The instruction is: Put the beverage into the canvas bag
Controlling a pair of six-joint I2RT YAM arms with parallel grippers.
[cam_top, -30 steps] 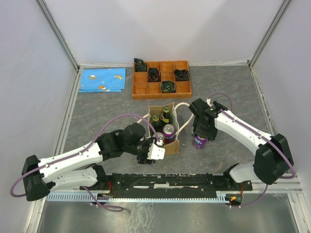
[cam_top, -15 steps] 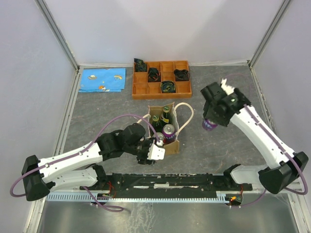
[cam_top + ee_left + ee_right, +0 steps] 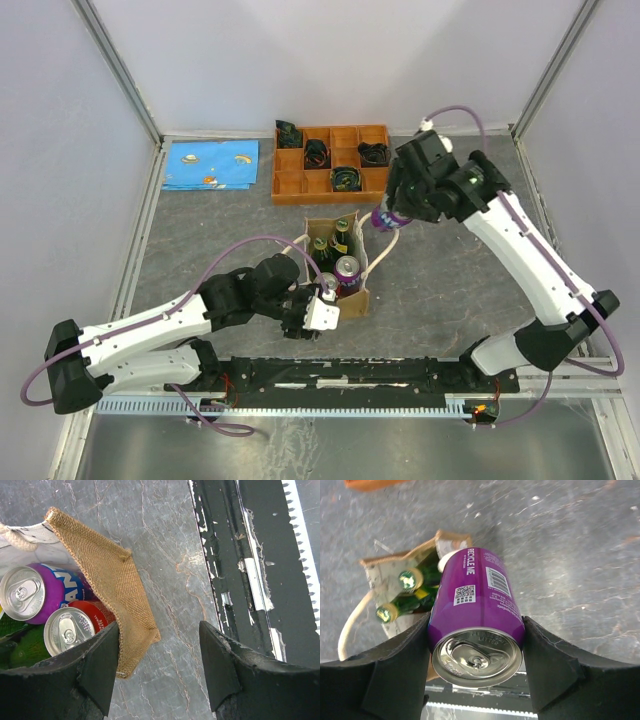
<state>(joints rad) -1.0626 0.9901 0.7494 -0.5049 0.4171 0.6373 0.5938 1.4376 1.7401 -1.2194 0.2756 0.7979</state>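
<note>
right gripper (image 3: 476,630) clamps purple can (image 3: 480,585) aloft, seemingly just beyond canvas bag (image 3: 357,298) far-right rim; left gripper (image 3: 159,635) part open at bag's near side.

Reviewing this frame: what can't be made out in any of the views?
Right wrist: the held purple can hides the near part of the canvas bag; its brand side faces away.
Left wrist: the green bottles are cut off by the frame edge and a finger of the left gripper.
Top external: the dark items in the orange tray are too small to identify.
</note>
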